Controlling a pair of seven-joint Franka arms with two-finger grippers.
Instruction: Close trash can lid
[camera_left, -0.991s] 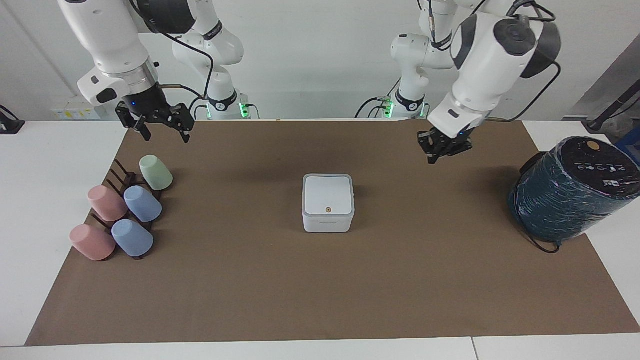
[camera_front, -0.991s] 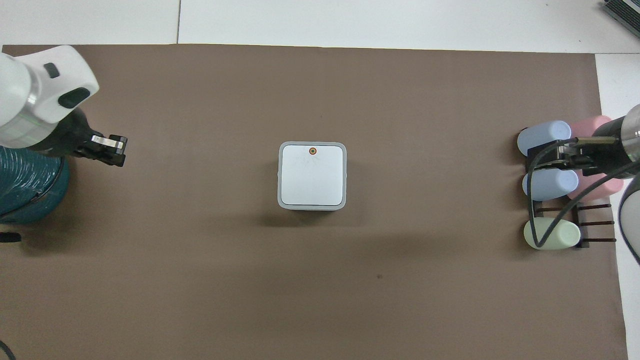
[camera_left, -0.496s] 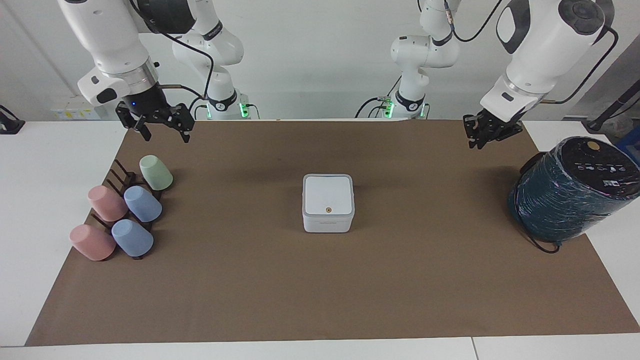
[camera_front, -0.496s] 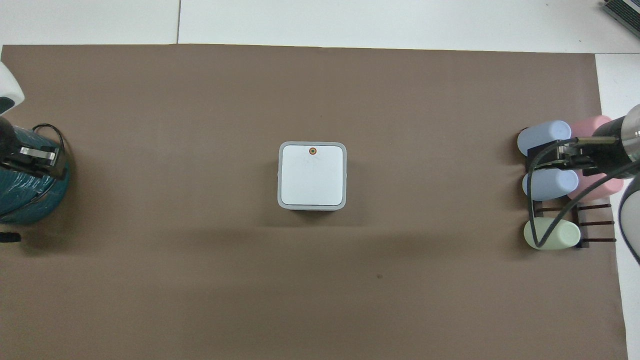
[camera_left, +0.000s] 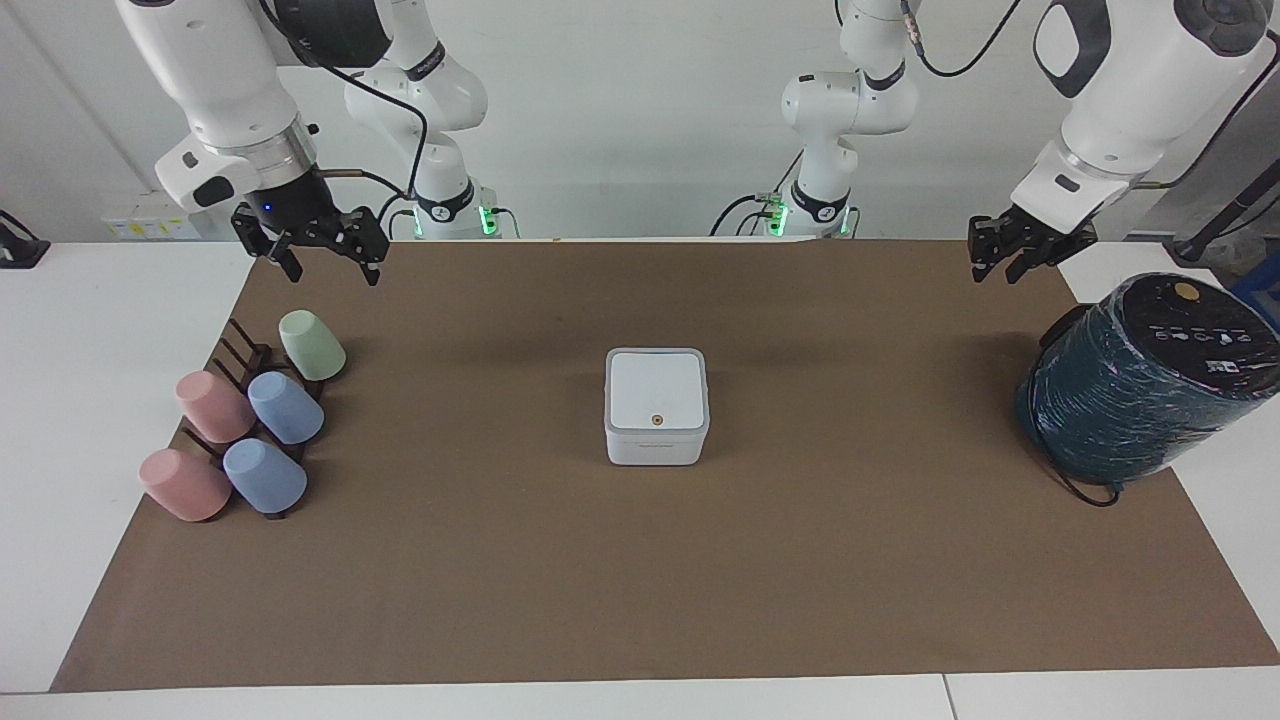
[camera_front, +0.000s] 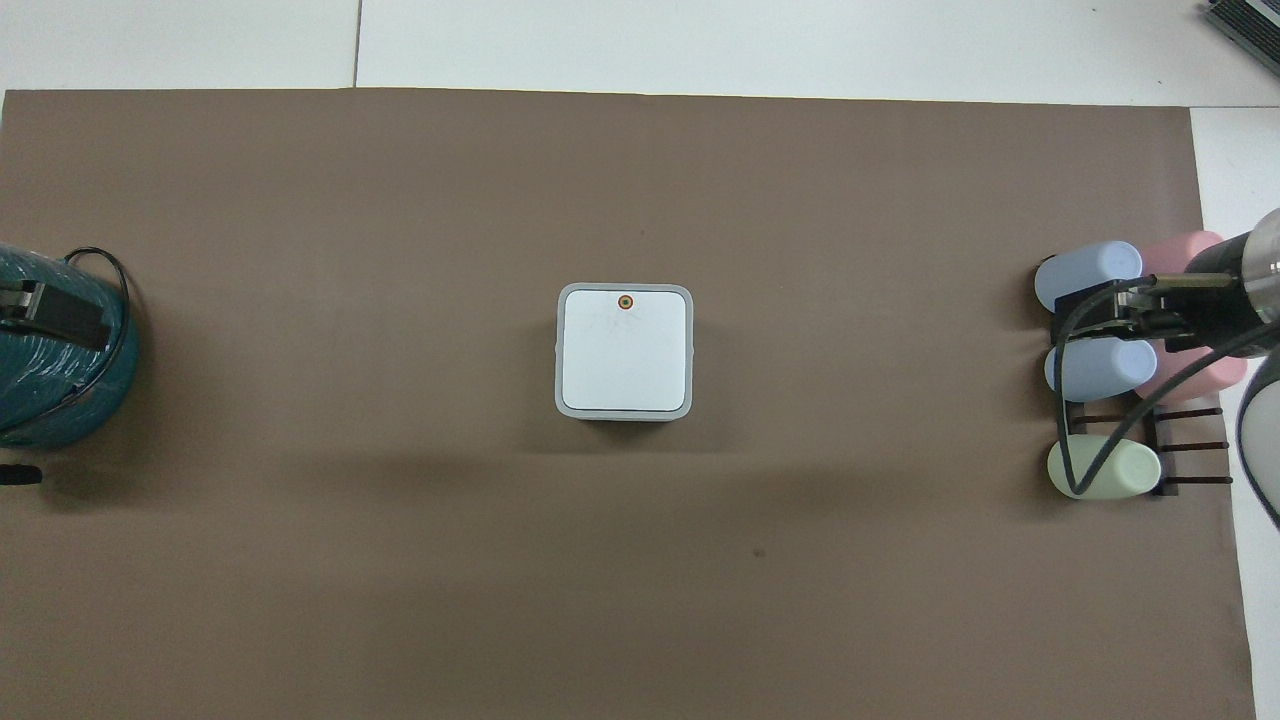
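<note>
The white square trash can (camera_left: 655, 448) stands in the middle of the brown mat. Its lid (camera_left: 656, 388) lies flat and shut on it, with the orange-brown dot up, toward the edge farther from the robots. The lid also shows in the overhead view (camera_front: 625, 352). My left gripper (camera_left: 1008, 264) is raised over the mat's corner at the left arm's end, beside the teal cylinder, well away from the can. In the overhead view the left gripper (camera_front: 48, 314) covers that cylinder. My right gripper (camera_left: 322, 262) is open and empty in the air above the cup rack, also in the overhead view (camera_front: 1088, 318).
A big dark teal wrapped cylinder (camera_left: 1140, 392) with a black top stands at the left arm's end of the mat. A dark rack (camera_left: 240, 352) with several pink, blue and green cups (camera_left: 285, 408) lies at the right arm's end. A brown mat (camera_left: 640, 580) covers the table.
My left gripper has drawn back from over the mat beside the can toward the left arm's end and risen. The lid stays shut. The right arm has not moved.
</note>
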